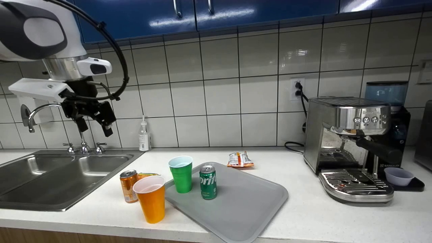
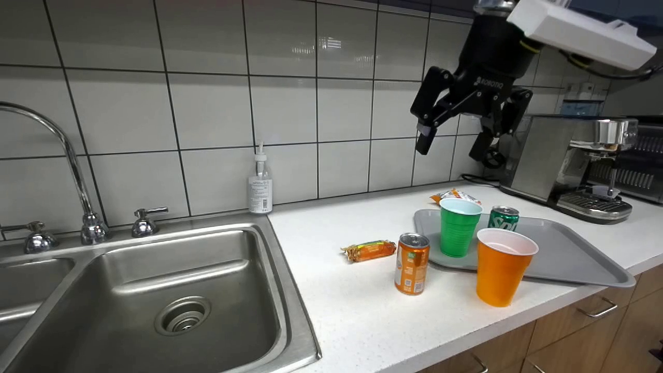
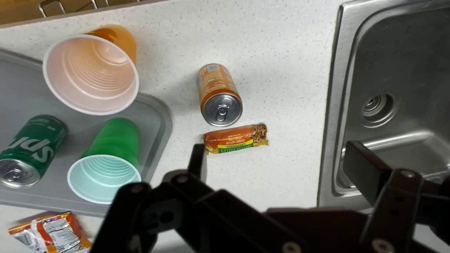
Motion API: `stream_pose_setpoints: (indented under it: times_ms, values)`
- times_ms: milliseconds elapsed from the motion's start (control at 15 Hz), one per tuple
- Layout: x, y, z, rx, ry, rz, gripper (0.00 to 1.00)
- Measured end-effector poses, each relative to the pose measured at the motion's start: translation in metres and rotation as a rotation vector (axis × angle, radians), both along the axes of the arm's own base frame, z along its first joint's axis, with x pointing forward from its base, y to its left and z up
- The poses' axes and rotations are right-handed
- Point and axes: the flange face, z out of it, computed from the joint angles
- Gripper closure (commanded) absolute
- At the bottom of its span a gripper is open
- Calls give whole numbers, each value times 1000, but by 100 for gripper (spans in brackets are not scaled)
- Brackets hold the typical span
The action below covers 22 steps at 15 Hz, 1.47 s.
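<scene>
My gripper (image 1: 95,129) is open and empty, high above the counter; it also shows in an exterior view (image 2: 451,147) and in the wrist view (image 3: 276,156). Below it in the wrist view lies a wrapped granola bar (image 3: 233,139), close to an upright orange can (image 3: 218,93). The bar (image 2: 370,250) and the can (image 2: 413,264) stand apart from the grey tray (image 2: 575,254). A green cup (image 2: 458,230) and a green Sprite can (image 1: 208,184) stand upright on the tray (image 1: 243,202). An orange cup (image 1: 152,202) stands upright beside the tray. A snack bag (image 1: 240,160) lies behind it.
A steel sink (image 2: 207,290) with a faucet (image 2: 72,160) adjoins the counter. A soap bottle (image 2: 260,186) stands at the tiled wall. An espresso machine (image 1: 347,135) and a grinder (image 1: 388,94) stand farther along. Blue cabinets (image 1: 263,13) hang above.
</scene>
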Motion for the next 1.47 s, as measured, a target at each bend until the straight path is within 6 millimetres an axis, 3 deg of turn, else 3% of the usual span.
stream_pose_setpoints:
  times_ms: [1067,1467]
  values:
    - [58,-25,-24,-74,23,-118,0]
    - [88,-46,-36,-62,45,-131,0]
